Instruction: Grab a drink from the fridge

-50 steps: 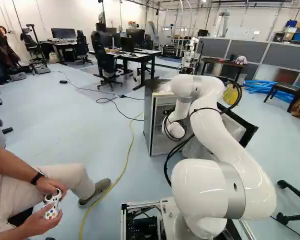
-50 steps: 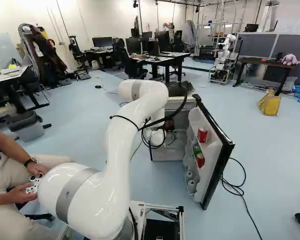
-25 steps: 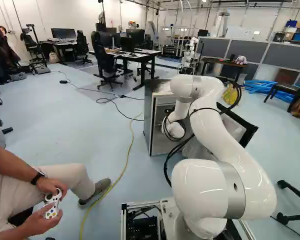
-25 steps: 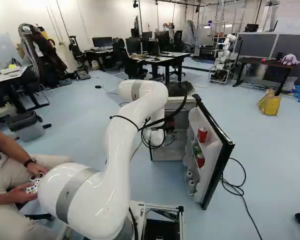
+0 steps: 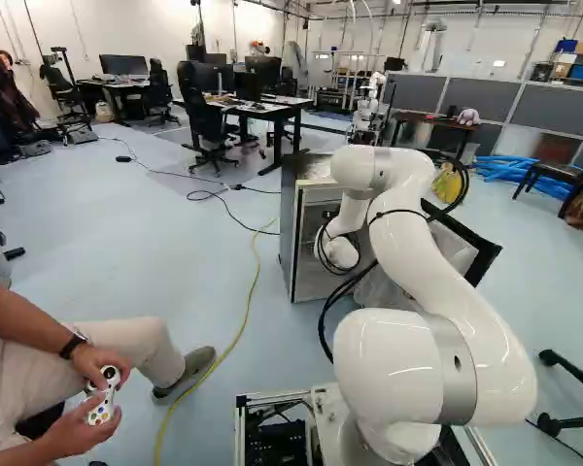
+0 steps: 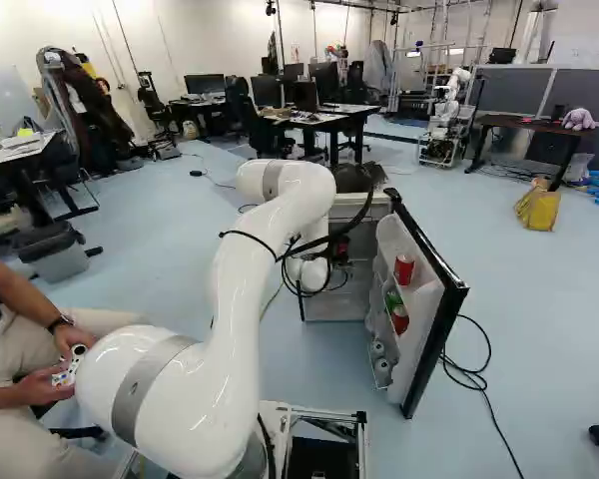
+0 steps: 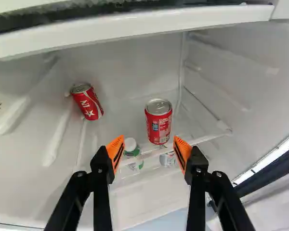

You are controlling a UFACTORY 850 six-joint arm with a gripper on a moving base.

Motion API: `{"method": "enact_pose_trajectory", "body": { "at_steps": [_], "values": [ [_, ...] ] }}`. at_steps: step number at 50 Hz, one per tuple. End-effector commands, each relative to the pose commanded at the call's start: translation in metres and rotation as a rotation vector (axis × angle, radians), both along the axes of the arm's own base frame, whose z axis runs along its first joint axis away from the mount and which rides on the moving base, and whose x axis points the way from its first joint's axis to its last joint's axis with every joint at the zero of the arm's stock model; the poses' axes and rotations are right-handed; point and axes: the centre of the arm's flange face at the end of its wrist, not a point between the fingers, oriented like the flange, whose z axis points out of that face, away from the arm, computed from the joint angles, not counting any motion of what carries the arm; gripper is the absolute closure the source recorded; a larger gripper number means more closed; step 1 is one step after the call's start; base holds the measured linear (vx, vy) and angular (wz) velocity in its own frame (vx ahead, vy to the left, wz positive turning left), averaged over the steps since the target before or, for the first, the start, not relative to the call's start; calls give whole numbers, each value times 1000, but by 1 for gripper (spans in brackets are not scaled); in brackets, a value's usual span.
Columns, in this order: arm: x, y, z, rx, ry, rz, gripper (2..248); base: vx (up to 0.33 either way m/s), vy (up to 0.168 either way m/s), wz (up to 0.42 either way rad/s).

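Observation:
The fridge stands ahead of the arm, its door swung wide. Its inside fills the wrist view, where my gripper has its two fingers apart with nothing gripped. A red can is upright on a clear shelf, ahead of the gap between the fingers. Another red can leans farther off to one side. Below the shelf, seen between the fingers, are a white-capped bottle with green and a pale can. The arm's wrist hides the gripper in both base views.
Red cans and a green item sit in the door racks. A black cable lies beside the door, a yellow cable left of the arm. A seated person holds a controller close by. Another robot stands farther back.

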Motion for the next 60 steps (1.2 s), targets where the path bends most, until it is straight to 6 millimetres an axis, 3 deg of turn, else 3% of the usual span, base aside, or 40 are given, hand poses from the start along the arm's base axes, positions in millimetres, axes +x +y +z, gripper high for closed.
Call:
{"method": "enact_pose_trajectory", "body": {
  "at_steps": [60],
  "values": [
    [40,-15,-15,-17,-73,-9,93,0,0,0]
  ]
}}
